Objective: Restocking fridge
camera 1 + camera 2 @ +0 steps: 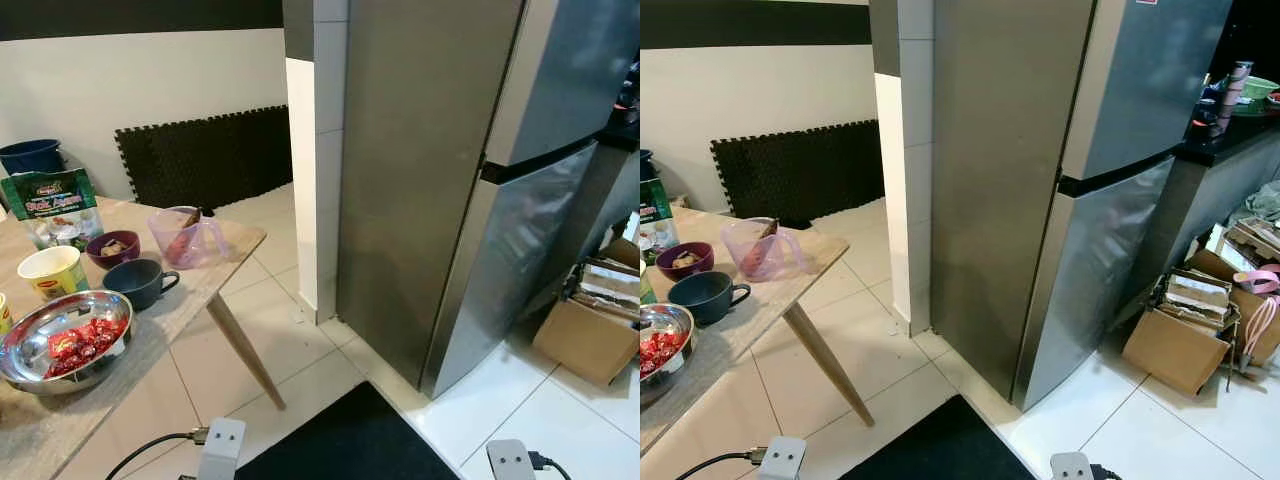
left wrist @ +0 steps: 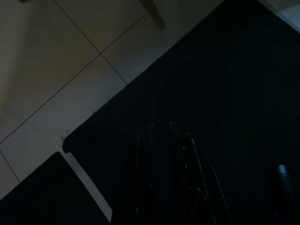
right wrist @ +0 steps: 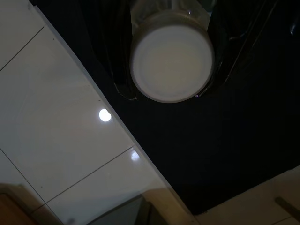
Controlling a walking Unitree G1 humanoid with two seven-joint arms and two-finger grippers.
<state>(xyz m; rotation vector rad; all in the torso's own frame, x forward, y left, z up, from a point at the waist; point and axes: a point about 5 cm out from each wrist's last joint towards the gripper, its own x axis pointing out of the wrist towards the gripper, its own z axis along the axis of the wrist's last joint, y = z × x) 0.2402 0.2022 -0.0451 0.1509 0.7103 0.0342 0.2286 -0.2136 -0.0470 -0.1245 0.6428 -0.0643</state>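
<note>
The right gripper (image 3: pixel 171 51) is hanging low over the black floor mat (image 3: pixel 225 140), and its jaws are clamping a round, pale-bottomed container (image 3: pixel 171 63) between them; the container's flat base is facing the wrist camera and its sides are pressing against both black fingers (image 3: pixel 119 56). What kind of container it is cannot be told from here, only that the wall above the base looks translucent. It is probably a light, stiff plastic tub or cup, smooth enough to slip, so a grip around the mid-wall, as now, seems right, and it should be kept level in case it is holding liquid.

The left gripper (image 2: pixel 161 136) is dangling idle over the same mat, its jaws standing nearly together with a narrow gap and nothing between them.

Ahead of both jaws, well apart from them, the steel fridge (image 1: pixel 450 180) is standing with both doors shut. Off to the left gripper's side, the wooden table (image 1: pixel 235 240) is carrying a metal bowl of red packets (image 1: pixel 70 340), a dark mug (image 1: pixel 140 282), a pink measuring jug (image 1: pixel 185 238) and a snack bag (image 1: pixel 55 205).
</note>
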